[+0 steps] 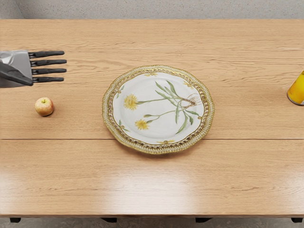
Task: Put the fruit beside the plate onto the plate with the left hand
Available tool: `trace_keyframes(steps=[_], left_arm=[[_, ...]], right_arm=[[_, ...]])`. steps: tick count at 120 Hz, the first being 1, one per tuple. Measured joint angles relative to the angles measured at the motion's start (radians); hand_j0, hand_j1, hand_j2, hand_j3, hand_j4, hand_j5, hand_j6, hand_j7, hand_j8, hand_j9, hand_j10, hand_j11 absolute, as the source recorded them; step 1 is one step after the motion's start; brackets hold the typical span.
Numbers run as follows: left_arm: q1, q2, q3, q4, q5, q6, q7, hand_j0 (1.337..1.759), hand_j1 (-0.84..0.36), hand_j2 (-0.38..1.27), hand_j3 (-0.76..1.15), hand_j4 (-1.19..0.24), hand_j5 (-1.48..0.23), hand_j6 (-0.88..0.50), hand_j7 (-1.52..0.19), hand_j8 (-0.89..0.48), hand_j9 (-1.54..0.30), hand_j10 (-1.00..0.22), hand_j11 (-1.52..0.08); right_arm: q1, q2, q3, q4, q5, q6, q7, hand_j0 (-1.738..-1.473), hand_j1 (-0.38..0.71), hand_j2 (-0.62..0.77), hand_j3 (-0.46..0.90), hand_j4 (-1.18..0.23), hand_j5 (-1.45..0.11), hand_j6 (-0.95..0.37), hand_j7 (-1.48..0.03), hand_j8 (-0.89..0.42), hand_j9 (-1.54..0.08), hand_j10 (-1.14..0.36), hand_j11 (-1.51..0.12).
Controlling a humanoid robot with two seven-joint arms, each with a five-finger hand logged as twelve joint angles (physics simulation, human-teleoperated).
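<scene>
— Left of the plate [108, 110], on the wooden worktop [152, 180], sits a small apple [44, 106]. It is red and yellow, stem up, well apart from the rim and touching nothing.
— And the left hand [29, 67]?
— It hangs beyond the apple, near the picture's left edge, and holds nothing. Its four fingers [50, 62] point straight out toward the plate's side, slightly parted, with the thumb lying below them.
— How will the fruit handle?
— I judge it light, firm and round, with smooth skin. A nudge from one side could set it rolling. Better to come down over the top and close fingers and thumb on opposite sides at its widest part, squeezing moderately.
— Anything fragile?
— The plate looks like porcelain with a pierced gilt rim, so the apple should be lowered onto the flowered middle, not dropped. A yellow container [297, 89], cut off at the right edge, is well away from that path.
</scene>
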Motion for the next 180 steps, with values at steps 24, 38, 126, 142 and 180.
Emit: trace_keyframes(steps=[24,38,126,142,180], left_arm=[[-0.014,0.036,0.014,-0.002,0.037,0.000,0.004,1.658,0.35,0.00,0.00,0.00,0.00,0.00,0.00,0.00,0.00,0.00,0.00],[-0.151,0.001,0.024,-0.003,0.219,0.000,0.010,1.658,0.34,0.00,0.00,0.00,0.00,0.00,0.00,0.00,0.00,0.00,0.00],[-0.139,-0.214,0.247,-0.292,1.460,0.519,0.013,1.658,0.33,0.01,0.00,-0.02,-0.02,-0.02,-0.02,-0.02,-0.02,-0.02,-0.02],[-0.129,-0.222,0.314,-0.285,1.543,0.644,0.013,1.658,0.33,0.01,0.00,-0.02,-0.02,-0.02,-0.02,-0.02,-0.02,-0.02,-0.02],[-0.130,-0.318,0.502,-0.127,1.621,0.756,0.013,1.658,0.28,0.02,0.00,-0.07,-0.08,-0.07,-0.08,-0.07,-0.08,-0.07,-0.08]], right_arm=[[-0.001,0.000,0.002,-0.003,0.000,0.000,0.000,-1.658,-0.34,0.00,0.00,-0.01,-0.01,-0.01,-0.01,-0.01,-0.01,-0.01,-0.01],[-0.001,0.000,0.003,-0.004,0.000,0.000,0.000,-1.658,-0.34,0.00,0.00,-0.01,-0.01,-0.01,-0.01,-0.01,-0.01,-0.01,-0.01],[-0.001,0.000,0.003,-0.005,0.000,0.000,0.000,-1.658,-0.34,0.00,0.00,-0.01,-0.01,-0.01,-0.01,-0.01,-0.01,-0.01,-0.01],[-0.001,0.000,0.003,-0.005,0.000,0.000,0.000,-1.658,-0.34,0.00,0.00,-0.01,-0.01,-0.01,-0.01,-0.01,-0.01,-0.01,-0.01],[-0.001,0.000,0.003,-0.005,0.000,0.000,0.000,-1.658,-0.34,0.00,0.00,-0.01,-0.01,-0.01,-0.01,-0.01,-0.01,-0.01,-0.01]])
